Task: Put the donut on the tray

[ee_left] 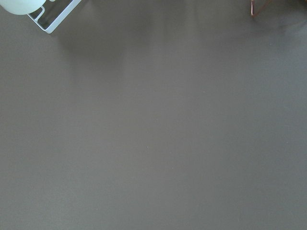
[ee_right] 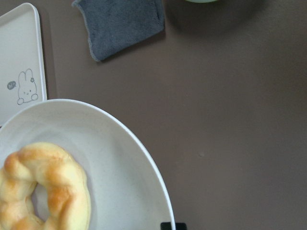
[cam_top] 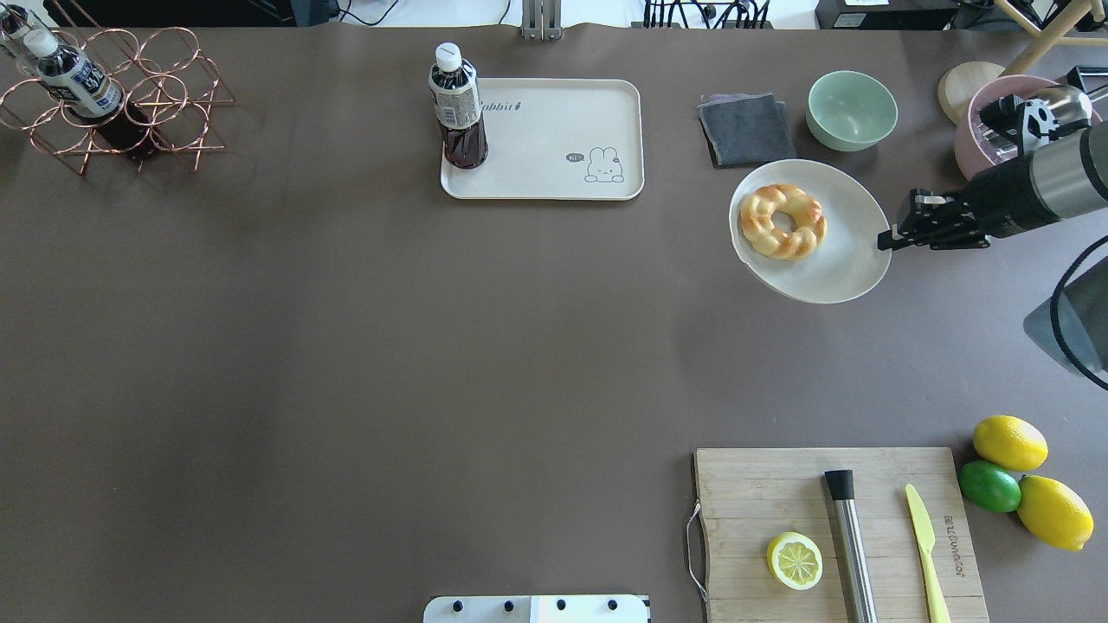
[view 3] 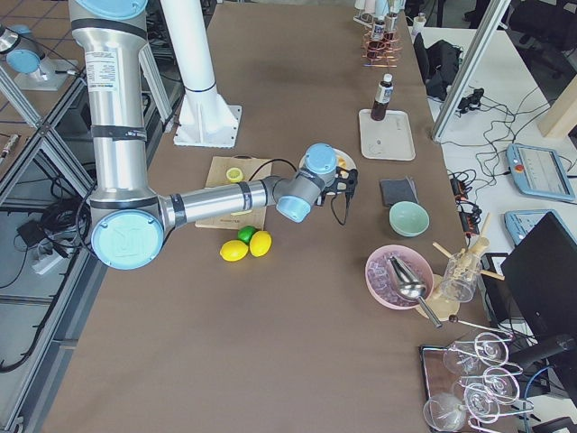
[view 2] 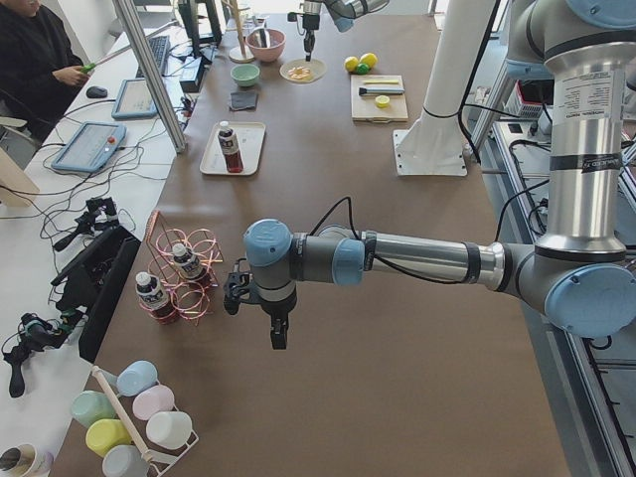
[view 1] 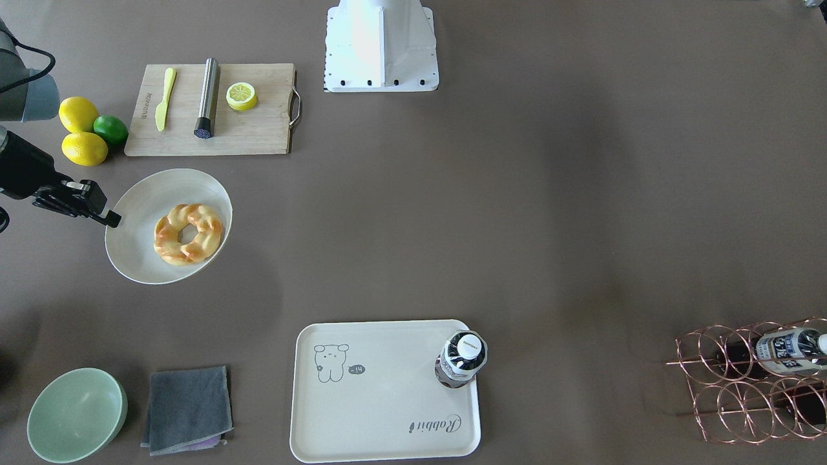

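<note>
Donut (cam_top: 782,221) sits on round plate (cam_top: 850,264), well apart from tray (cam_top: 554,138) — right gripper (cam_top: 886,240), pinched narrow at plate rim, should grip the plate by that rim.

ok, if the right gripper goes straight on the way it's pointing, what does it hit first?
Most likely the near rim of the plate: the right gripper has its tip right at that edge. The donut lies further in. The gripper's height above the rim is unclear.
</note>
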You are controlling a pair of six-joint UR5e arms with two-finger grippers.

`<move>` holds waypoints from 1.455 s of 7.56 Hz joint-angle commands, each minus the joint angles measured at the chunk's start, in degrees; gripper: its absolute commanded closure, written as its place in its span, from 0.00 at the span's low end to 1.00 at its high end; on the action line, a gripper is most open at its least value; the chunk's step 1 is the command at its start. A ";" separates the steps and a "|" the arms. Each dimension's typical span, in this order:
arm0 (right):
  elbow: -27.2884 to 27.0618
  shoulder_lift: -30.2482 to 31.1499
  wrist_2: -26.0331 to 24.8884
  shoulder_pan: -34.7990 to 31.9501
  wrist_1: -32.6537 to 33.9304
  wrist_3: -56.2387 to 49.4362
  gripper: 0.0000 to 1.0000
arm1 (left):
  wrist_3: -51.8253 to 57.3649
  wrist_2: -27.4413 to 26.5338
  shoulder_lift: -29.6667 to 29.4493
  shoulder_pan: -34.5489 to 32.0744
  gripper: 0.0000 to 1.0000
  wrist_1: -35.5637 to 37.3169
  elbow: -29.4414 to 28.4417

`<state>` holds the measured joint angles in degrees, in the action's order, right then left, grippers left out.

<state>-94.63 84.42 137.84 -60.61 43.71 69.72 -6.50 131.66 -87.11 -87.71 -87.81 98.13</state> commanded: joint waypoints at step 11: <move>47.23 -49.35 -19.18 12.27 3.00 7.08 1.00 | -0.62 0.35 -1.39 0.17 0.02 0.00 -0.13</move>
<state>-50.95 35.34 120.44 -49.70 51.69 75.15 -7.06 132.08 -87.93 -87.58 -87.80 98.08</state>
